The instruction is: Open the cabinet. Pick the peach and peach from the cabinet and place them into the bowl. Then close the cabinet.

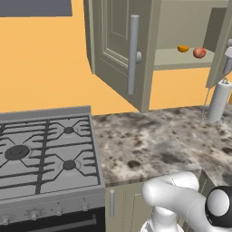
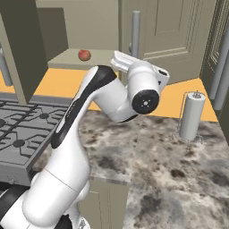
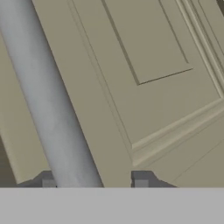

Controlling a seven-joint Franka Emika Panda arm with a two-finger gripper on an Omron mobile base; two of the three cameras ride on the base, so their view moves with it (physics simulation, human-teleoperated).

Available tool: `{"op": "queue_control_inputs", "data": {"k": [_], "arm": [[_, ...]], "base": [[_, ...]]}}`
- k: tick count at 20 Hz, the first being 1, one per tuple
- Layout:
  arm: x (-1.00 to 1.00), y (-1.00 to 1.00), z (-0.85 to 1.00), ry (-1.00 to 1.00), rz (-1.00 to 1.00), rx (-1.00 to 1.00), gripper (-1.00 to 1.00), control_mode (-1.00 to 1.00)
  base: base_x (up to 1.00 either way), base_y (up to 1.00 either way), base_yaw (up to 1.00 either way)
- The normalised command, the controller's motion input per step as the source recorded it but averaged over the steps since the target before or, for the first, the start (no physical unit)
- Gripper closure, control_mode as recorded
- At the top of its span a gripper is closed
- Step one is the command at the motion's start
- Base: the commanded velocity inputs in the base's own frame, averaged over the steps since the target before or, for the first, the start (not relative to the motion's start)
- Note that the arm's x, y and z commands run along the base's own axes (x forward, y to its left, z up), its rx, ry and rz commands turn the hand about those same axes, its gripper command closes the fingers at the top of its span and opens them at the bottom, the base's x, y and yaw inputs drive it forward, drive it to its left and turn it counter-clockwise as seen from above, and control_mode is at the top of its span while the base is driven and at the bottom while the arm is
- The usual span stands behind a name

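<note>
Two doors stand open; jaws straddle the right door's handle [image 3: 52, 113], loosened, not clamped. Next, I'd say: back off, reach the red peach [image 2: 83, 55] on the shelf.

A rendered home kitchen: a gas stove [image 1: 45, 154] beside a speckled stone table [image 1: 149, 145], an olive wall cabinet [image 1: 122, 45] above on an orange wall, a paper-towel roll [image 2: 193, 117] standing nearby.

We see a speckled stone desk [image 1: 149, 145] carrying an upright paper towel roll [image 1: 219, 100] at about two o'clock. Above it, the cabinet shelf [image 1: 174, 60] bears an orange-yellow peach [image 1: 183, 48] and, at its three o'clock, a reddish peach [image 1: 199, 53], apart.
</note>
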Motion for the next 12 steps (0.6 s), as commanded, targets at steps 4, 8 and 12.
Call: {"op": "queue_control_inputs", "data": {"k": [4,8,12], "arm": [[-0.31,-0.13,0.22,0.00,0.00,0.01,-1.00,-1.00],[-0.69,-0.37,0.17,-0.01,0.02,0.00,-1.00,-1.00],[-0.64,-0.33,-0.04,-0.03,0.02,-0.07,-1.00,-1.00]], "base": [[0.00,0.00,0.00],[0.00,0.00,0.00],[0.00,0.00,0.00]]}}
